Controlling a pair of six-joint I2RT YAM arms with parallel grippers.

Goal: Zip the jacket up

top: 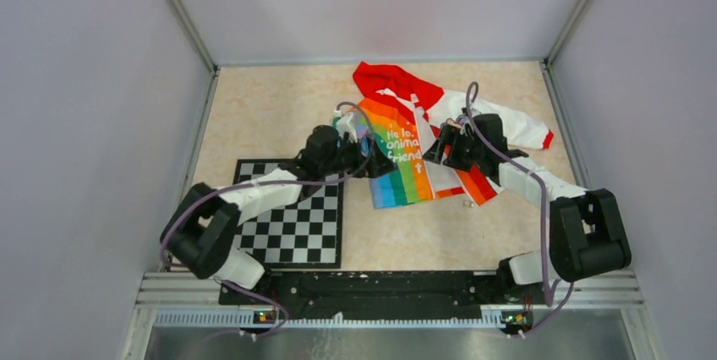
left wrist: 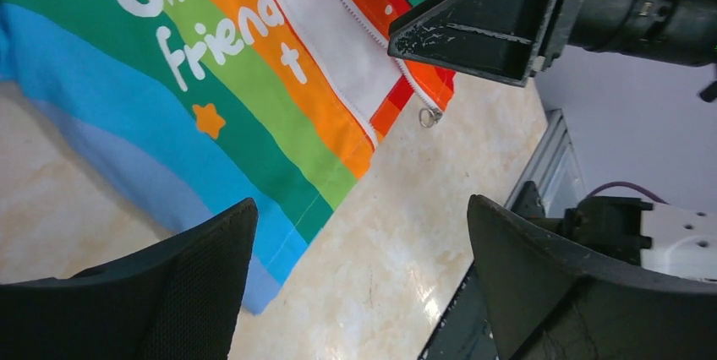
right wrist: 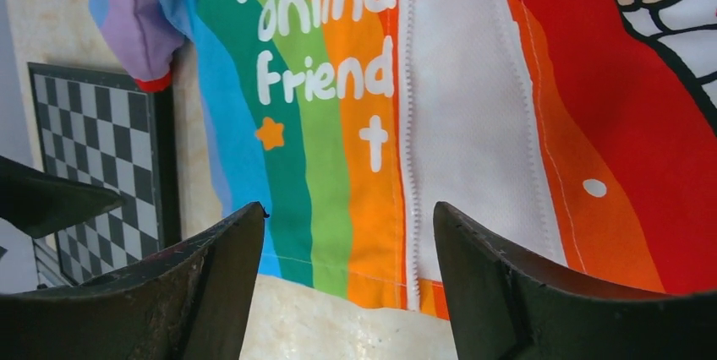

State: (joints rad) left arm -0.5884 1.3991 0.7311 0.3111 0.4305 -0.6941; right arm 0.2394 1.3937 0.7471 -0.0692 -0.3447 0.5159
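Note:
The jacket (top: 404,166) lies flat mid-table, red hood (top: 385,79) at the far end, rainbow half with white lettering on the left. Its front is unzipped. In the left wrist view the jacket (left wrist: 254,81) shows two separate white zipper lines, and the slider with a ring pull (left wrist: 429,115) sits at the hem of the far half. My left gripper (top: 376,166) is open over the hem's left part (left wrist: 363,233), above the rainbow half. My right gripper (top: 436,155) is open just above the hem (right wrist: 351,233), with the zipper teeth (right wrist: 410,166) between its fingers. Neither holds anything.
A black-and-white checkerboard mat (top: 296,216) lies to the left of the jacket and shows in the right wrist view (right wrist: 84,123). Grey walls close in the table on three sides. The metal rail (top: 380,288) with the arm bases runs along the near edge.

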